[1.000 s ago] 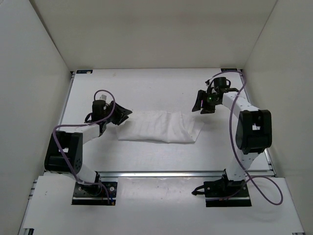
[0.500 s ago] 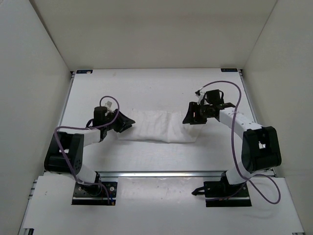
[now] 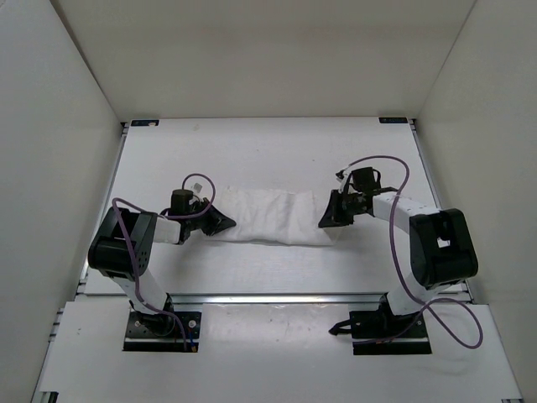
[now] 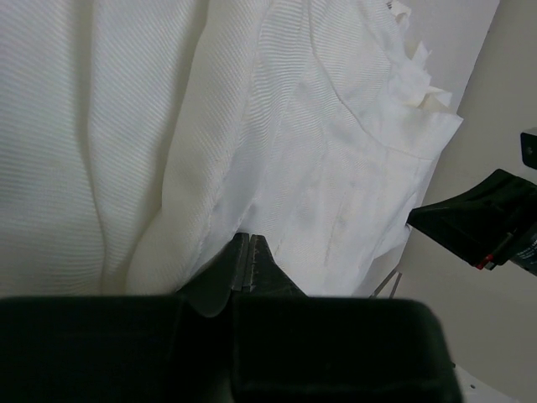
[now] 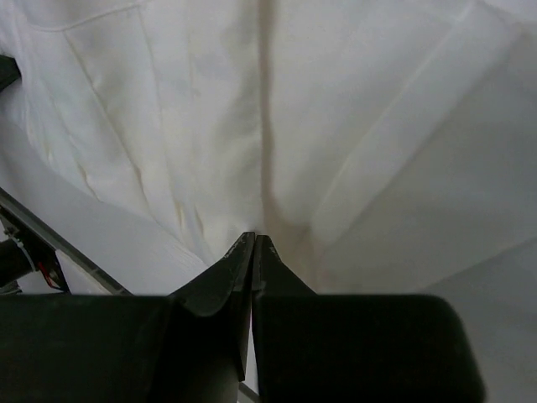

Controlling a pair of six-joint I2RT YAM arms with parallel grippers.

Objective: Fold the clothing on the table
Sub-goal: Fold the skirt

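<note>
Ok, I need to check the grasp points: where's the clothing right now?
In the top view the clothing lies near the middle of the table, between the left gripper at its left end and the right gripper at its right end.

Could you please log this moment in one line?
left hand: shut on clothing left end | right hand: shut on right end | clothing: lying on table

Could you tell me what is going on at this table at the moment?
Two robot arms are working on a white piece of clothing that lies as a band across the table. The left hand is shut on its left end and the right hand is shut on its right end, each pinching fabric at the fingertips. The cloth lies flat on the surface, and no fold has been made with this grip yet.
</note>
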